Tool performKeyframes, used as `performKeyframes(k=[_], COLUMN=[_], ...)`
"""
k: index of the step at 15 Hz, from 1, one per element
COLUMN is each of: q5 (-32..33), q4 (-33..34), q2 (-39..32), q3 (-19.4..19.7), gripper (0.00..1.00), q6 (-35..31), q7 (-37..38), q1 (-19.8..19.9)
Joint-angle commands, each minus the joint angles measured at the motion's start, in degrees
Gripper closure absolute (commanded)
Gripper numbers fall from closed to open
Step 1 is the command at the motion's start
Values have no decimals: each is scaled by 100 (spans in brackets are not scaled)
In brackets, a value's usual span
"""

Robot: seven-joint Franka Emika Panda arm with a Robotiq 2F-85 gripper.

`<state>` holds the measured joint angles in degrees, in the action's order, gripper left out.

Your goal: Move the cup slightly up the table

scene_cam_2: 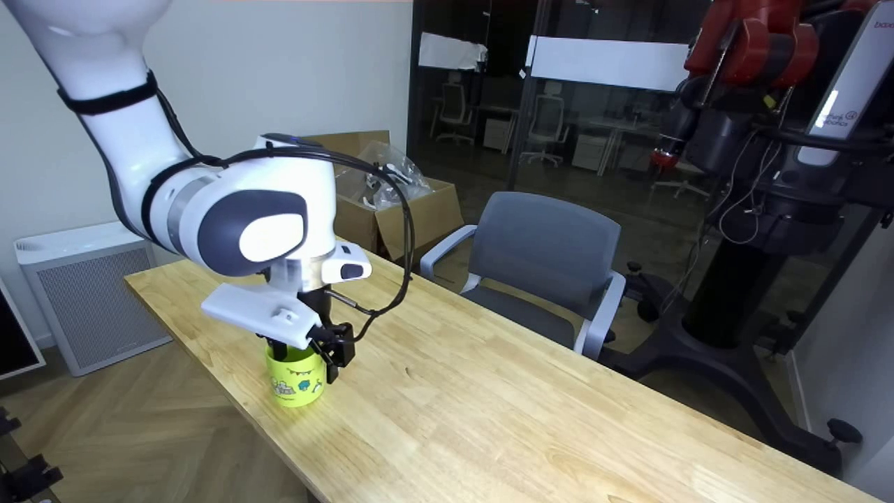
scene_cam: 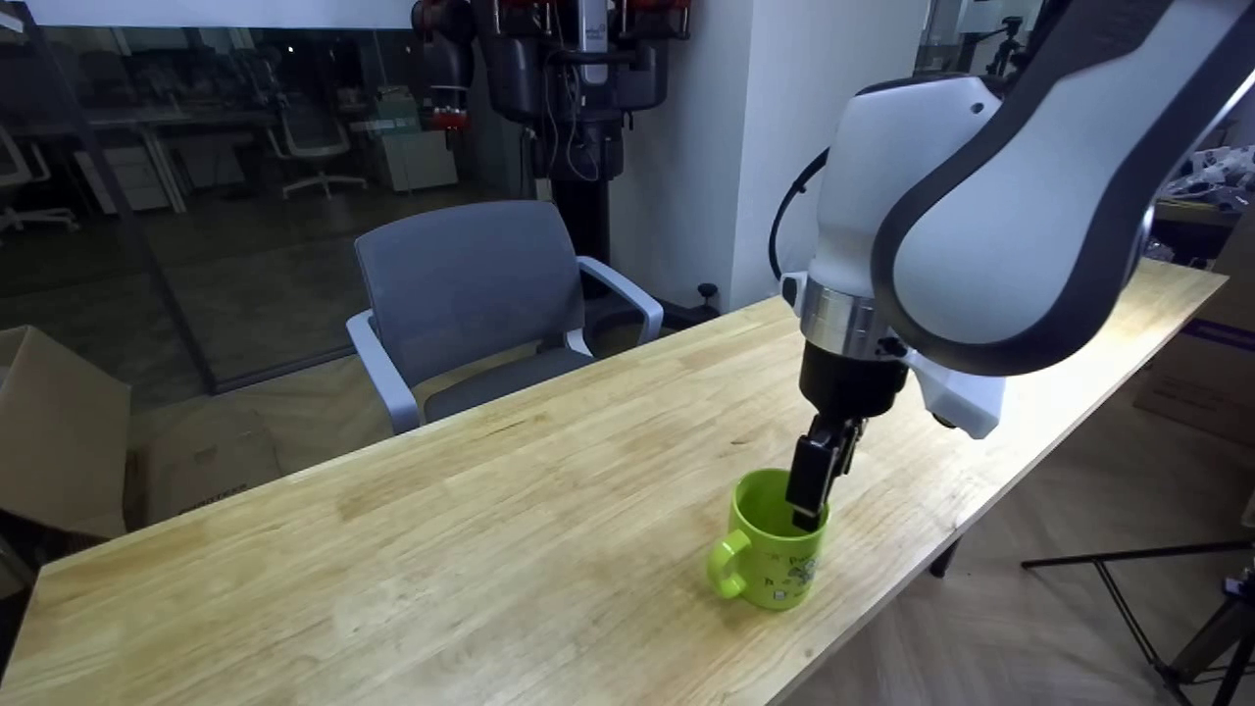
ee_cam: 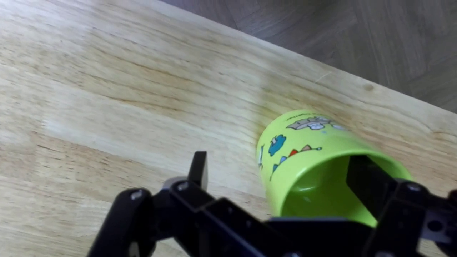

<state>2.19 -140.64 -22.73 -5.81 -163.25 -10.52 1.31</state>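
bare wood spreads from the mug point(scene_cam: 779, 567) to the long edge of the bench point(scene_cam: 441, 549) beside the chair point(scene_cam: 471, 284), and on to the corner nearest the cardboard box point(scene_cam: 69, 441); the mug's handle point(scene_cam: 719, 562) juts roughly that way. between mug and opposite long edge lies a narrow strip. overhead the arm point(scene_cam: 1010, 226) blocks a straight descent, its cables point(scene_cam_2: 408, 237) looping out chair-side. one finger of the gripper point(ee_cam: 279, 163) occupies the mug's mouth; wood shows between wall and other finger.

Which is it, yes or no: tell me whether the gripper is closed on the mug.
No, the gripper is open: in the wrist view, table shows between one finger and the mug.
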Motion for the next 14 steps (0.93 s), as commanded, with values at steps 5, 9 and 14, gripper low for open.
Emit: performKeyframes(k=[5, 9, 14], q5=[97, 99, 63], q4=[483, 638, 719], q2=[-394, -482, -503], q3=[127, 63, -133], gripper=[25, 53, 88], q6=[11, -80, -202], q7=[100, 0, -249], q1=[-119, -97, 8])
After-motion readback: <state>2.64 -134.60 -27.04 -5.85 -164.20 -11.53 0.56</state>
